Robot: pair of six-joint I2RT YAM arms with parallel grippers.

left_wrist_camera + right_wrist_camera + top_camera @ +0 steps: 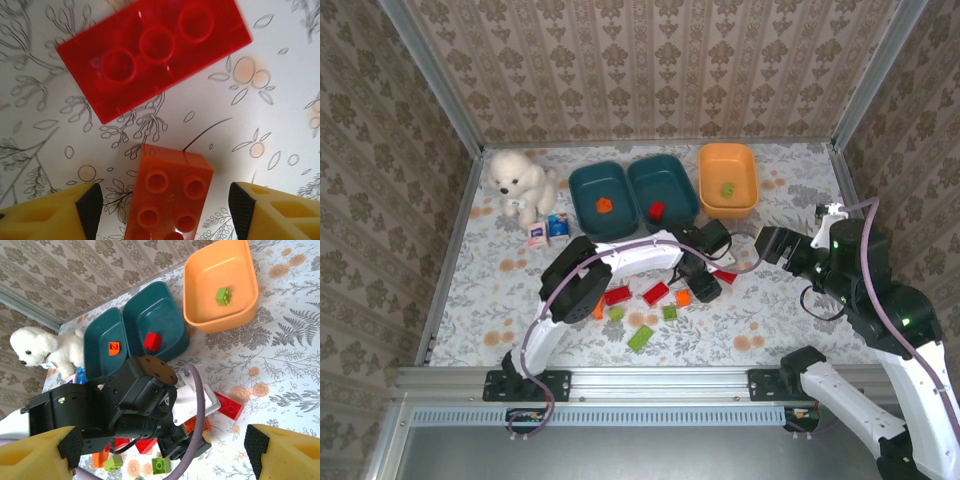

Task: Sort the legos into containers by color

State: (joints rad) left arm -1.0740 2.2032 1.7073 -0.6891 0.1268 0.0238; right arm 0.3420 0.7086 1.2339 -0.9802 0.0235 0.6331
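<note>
The left gripper [166,206] hangs wide astride the orange brick [170,192] lying on the table [285,90] — best lower squarely and close on its flat sides, clear of the red brick [152,55] just beyond.

A green brick [223,296] lies in the orange tray [220,326], a red brick [152,341] in the teal tray [160,310] beside it, an orange brick [114,348] in the next teal tray [101,332], by the white plush dog [40,347].
</note>
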